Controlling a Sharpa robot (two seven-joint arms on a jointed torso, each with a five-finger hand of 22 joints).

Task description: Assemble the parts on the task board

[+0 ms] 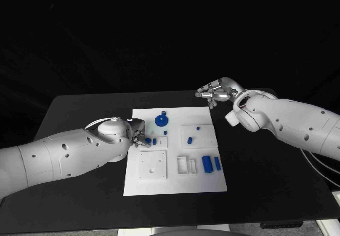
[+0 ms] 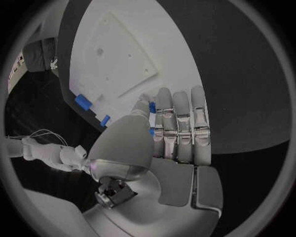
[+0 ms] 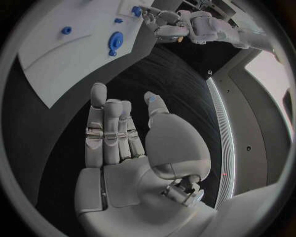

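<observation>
We judge assembly barely begun: our left robot hand (image 1: 136, 138) reaches for a small blue part (image 1: 148, 140) on the task board (image 1: 174, 183), loose parts lie beyond it, right robot hand (image 1: 216, 92) spread.

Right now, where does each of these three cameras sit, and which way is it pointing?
Head view: on the robot's head, looking down at the task board on the black table; both white arms show.
Left wrist view: behind the left hand, facing the board's edge.
Right wrist view: behind the right hand, facing across the table.
Shared: all three show the board; the right wrist view also catches the left hand at a small blue part.
</observation>
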